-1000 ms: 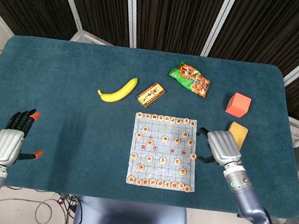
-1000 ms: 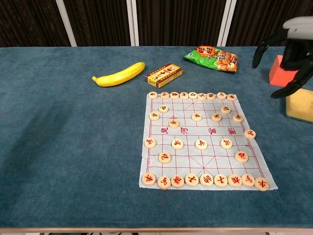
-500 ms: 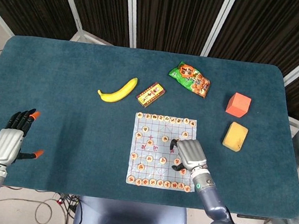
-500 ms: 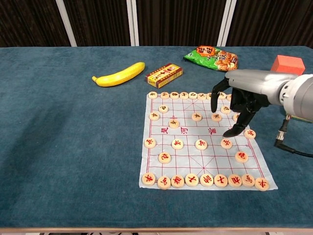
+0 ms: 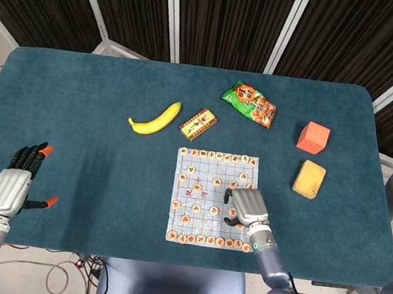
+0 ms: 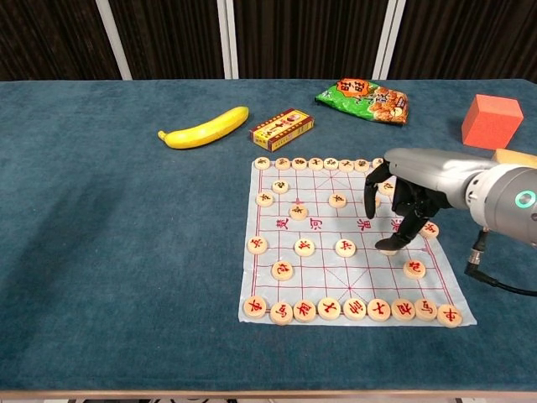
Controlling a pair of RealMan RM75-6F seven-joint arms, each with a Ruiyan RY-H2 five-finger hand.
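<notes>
Chess pieces point(image 6: 346, 248) sit on a paper xiangqi board point(image 6: 315, 277) where the right hand point(image 6: 401, 201), having swung in from beside the yellow sponge point(image 5: 309, 179), now lowers spread fingers point(image 6: 391, 243) onto one disc at the board's right side, gripping nothing yet; left hand point(image 5: 13, 186) rests open, far off.

A banana point(image 5: 155, 119) lies on the blue bench point(image 5: 80, 105), just left of a small red-and-yellow box point(image 5: 198, 124). A green snack bag point(image 5: 249, 104) lies to the right of the box and farther back. An orange cube point(image 5: 313, 137) stands right of the bag, with a yellow sponge point(image 5: 309, 179) just in front of it.
</notes>
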